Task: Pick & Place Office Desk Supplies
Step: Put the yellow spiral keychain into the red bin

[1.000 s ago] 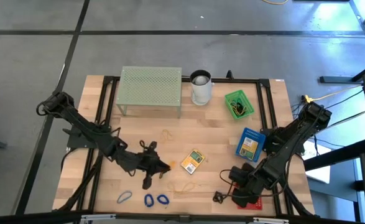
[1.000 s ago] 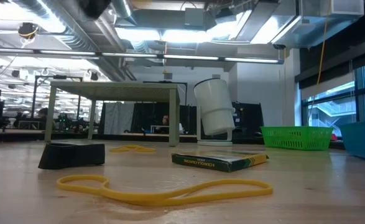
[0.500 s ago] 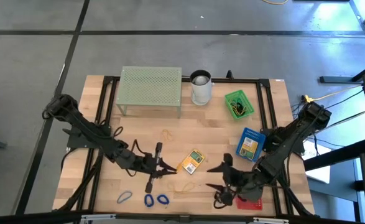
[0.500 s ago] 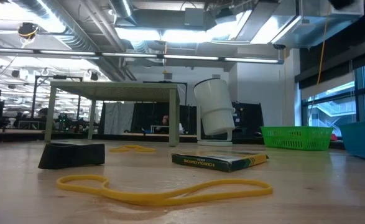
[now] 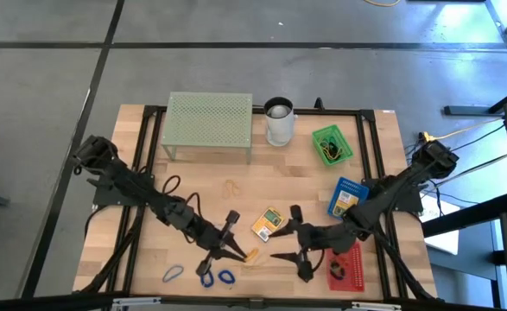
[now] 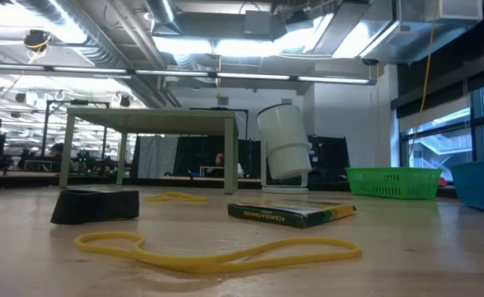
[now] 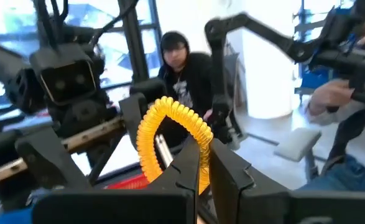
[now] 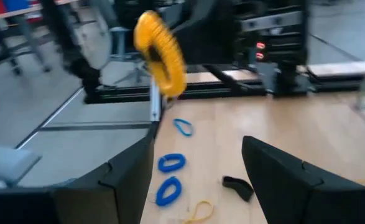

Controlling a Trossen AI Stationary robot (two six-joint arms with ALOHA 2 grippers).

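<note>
A yellow-orange coiled band (image 7: 170, 121) is held in my left gripper (image 5: 241, 251), which is shut on it above the table's near middle. It also shows in the right wrist view (image 8: 160, 59). My right gripper (image 5: 286, 238) stands open just right of it, facing it, with nothing between its fingers (image 8: 126, 180). On the wood lie three blue rubber bands (image 5: 207, 278), a yellow rubber band (image 6: 217, 252), a black binder clip (image 6: 93, 206), a yellow crayon box (image 5: 269, 223) and a tan band (image 5: 231, 186). My left gripper pinches the coiled band's lower end (image 7: 202, 177) between its two fingers. The fingers lie about level and point toward the table's right side. The rest of the loop arches up past the fingertips, lifted clear of the table.
At the back stand the pale green mesh stand (image 5: 210, 125), the white cup (image 5: 279, 121) and a green basket (image 5: 332, 144). A blue box (image 5: 346, 200) and a red basket (image 5: 346, 266) sit at the right. People (image 7: 176, 56) are beyond the table.
My left gripper has tipped up from slanting down to about level, rolled, and gone toward the near edge and right, carrying the coiled band clear of the table. My right gripper has risen from the red basket, tipped to about level and gone left toward the left gripper, staying open.
</note>
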